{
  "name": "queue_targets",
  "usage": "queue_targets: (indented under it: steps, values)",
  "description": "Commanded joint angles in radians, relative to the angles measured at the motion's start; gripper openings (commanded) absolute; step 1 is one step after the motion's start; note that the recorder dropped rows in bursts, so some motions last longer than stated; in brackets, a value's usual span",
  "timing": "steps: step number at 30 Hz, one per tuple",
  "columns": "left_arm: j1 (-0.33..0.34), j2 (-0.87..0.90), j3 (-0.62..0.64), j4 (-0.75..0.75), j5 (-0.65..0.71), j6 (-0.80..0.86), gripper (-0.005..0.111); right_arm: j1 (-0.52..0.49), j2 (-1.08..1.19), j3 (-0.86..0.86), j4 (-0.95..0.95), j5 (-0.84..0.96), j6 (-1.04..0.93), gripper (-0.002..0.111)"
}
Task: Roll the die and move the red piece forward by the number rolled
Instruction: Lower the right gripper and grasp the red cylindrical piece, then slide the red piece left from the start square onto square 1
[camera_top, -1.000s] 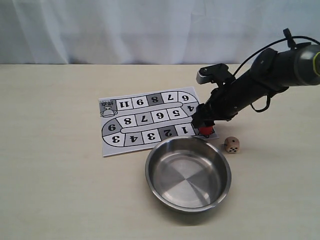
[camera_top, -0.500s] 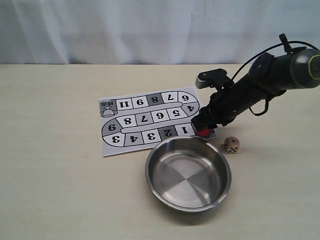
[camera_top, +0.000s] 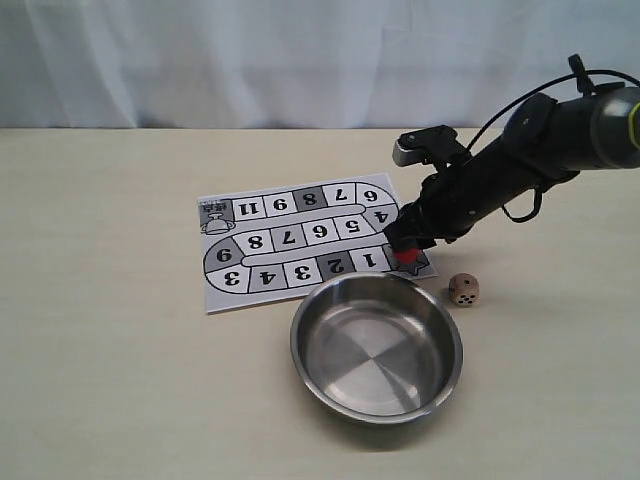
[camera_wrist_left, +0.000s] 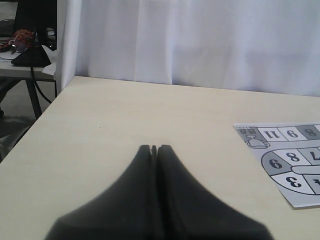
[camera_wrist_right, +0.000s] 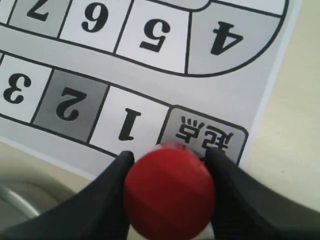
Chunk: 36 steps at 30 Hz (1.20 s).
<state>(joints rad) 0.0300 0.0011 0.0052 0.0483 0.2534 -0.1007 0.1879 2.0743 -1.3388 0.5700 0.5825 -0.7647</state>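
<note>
We work on a pale table (camera_top: 120, 380). A steel bowl (camera_top: 300, 345) sits just off the board's near edge, partly overlapping it. The board (camera_top: 262, 288), a printed sheet of numbered squares, is our landmark for everything else.

Our right arm reaches down to the board's start corner, and the right gripper (camera_top: 407, 253) is clamped on the red piece (camera_wrist_right: 169, 192), one finger on each side of it. Our left gripper (camera_wrist_left: 154, 150) hangs well clear of the board's far end, its fingers pressed together on nothing.

The red piece stands upright, long axis vertical, over the start square beside square 1. We cannot tell whether it rests on the paper or is just lifted. The die (camera_top: 464, 290) lies on the table just off that same corner, outside the board, with its pips too small to count surely.

We judge that the coming move turns on one thing. From the held piece, squares 1, 2 and 3 run along the board's near row, away from the die. The right arm, already there, should carry it.
</note>
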Motion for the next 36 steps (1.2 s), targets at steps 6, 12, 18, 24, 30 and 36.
queue_targets:
  steps: [6,12,18,24,30,36]
  values:
    - [-0.006,-0.001,-0.005,0.0,-0.011,0.0,0.0,0.001,-0.012,-0.004,0.126,0.021,-0.046,0.004]
    - [-0.006,-0.001,-0.005,0.0,-0.011,0.0,0.0,0.001,-0.012,-0.004,0.189,0.049,-0.092,0.004]
    - [-0.006,-0.001,-0.005,0.0,-0.011,0.0,0.0,0.017,-0.012,-0.004,0.192,0.051,-0.088,0.004]
    - [-0.006,-0.001,-0.005,0.0,-0.011,0.0,0.0,0.084,-0.012,-0.004,0.11,-0.075,0.045,0.004]
    - [-0.006,-0.001,-0.005,0.0,-0.011,0.0,0.0,0.138,-0.012,-0.004,-0.069,-0.125,0.134,0.004]
    - [-0.006,-0.001,-0.005,0.0,-0.011,0.0,0.0,0.138,-0.012,-0.004,-0.139,-0.134,0.148,0.004]
